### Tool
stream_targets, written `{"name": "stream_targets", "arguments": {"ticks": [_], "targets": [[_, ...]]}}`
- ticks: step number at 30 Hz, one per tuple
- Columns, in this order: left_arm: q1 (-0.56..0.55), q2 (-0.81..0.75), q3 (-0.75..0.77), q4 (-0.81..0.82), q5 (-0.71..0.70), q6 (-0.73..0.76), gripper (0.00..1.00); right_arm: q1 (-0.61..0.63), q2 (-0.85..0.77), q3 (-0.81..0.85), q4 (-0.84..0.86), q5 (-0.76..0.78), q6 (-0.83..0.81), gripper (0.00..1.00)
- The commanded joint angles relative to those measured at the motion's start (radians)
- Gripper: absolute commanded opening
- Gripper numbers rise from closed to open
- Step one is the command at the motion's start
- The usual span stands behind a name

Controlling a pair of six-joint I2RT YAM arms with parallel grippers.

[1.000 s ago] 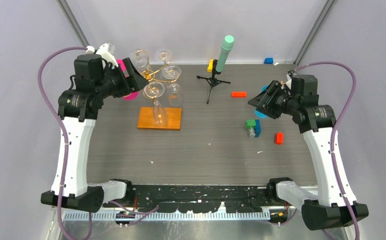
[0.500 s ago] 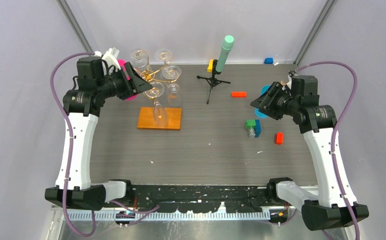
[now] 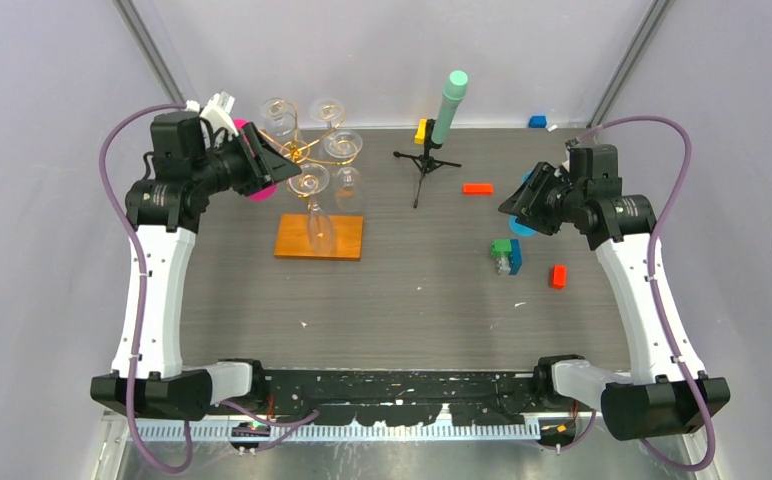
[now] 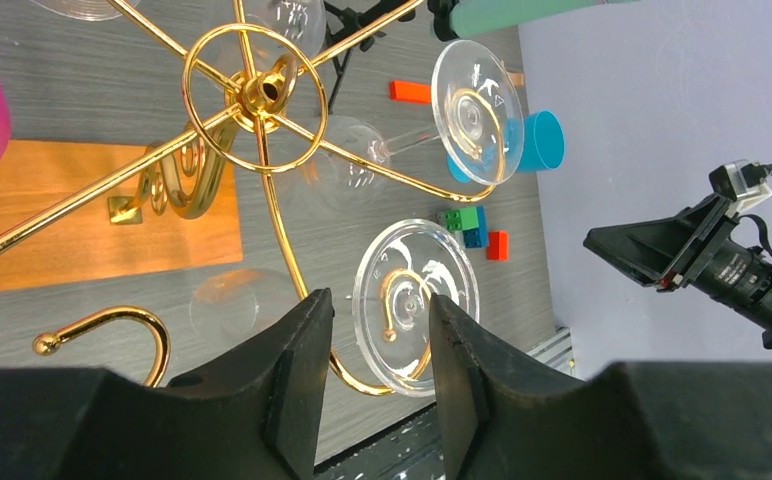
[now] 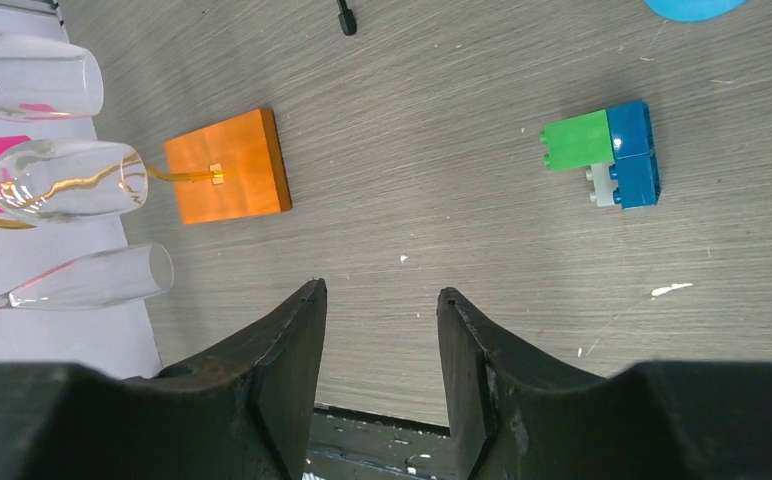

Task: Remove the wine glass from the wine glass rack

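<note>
The gold wine glass rack [image 3: 307,155] stands on its orange wooden base [image 3: 297,242] at the upper left of the top view. The left gripper [image 4: 380,298] is at the rack, its 2 fingers [image 4: 302,370] parted on either side of the foot of 1 hanging wine glass [image 4: 415,305]. Contact cannot be told. At centre right, the right gripper [image 5: 380,290] is parted and empty above the table [image 5: 522,260].

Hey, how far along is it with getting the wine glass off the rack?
Nothing done yet: the targeted wine glass hangs on the wine glass rack. In hand: the left gripper lines up at its foot, jaws apart. Left: grip it and lift it free. The right gripper idles, open.
</note>
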Motion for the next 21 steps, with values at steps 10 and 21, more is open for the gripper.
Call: {"name": "stream_targets", "arguments": {"ticks": [10, 21], "targets": [[0.017, -0.011, -0.070, 0.100, 0.139, -0.112, 0.43, -0.001, 0.006, -0.028, 0.078, -0.017, 0.010, 0.50], [0.038, -0.005, -0.094, 0.142, 0.233, -0.204, 0.34, -0.001, 0.011, -0.028, 0.069, 0.006, 0.021, 0.50]]}}
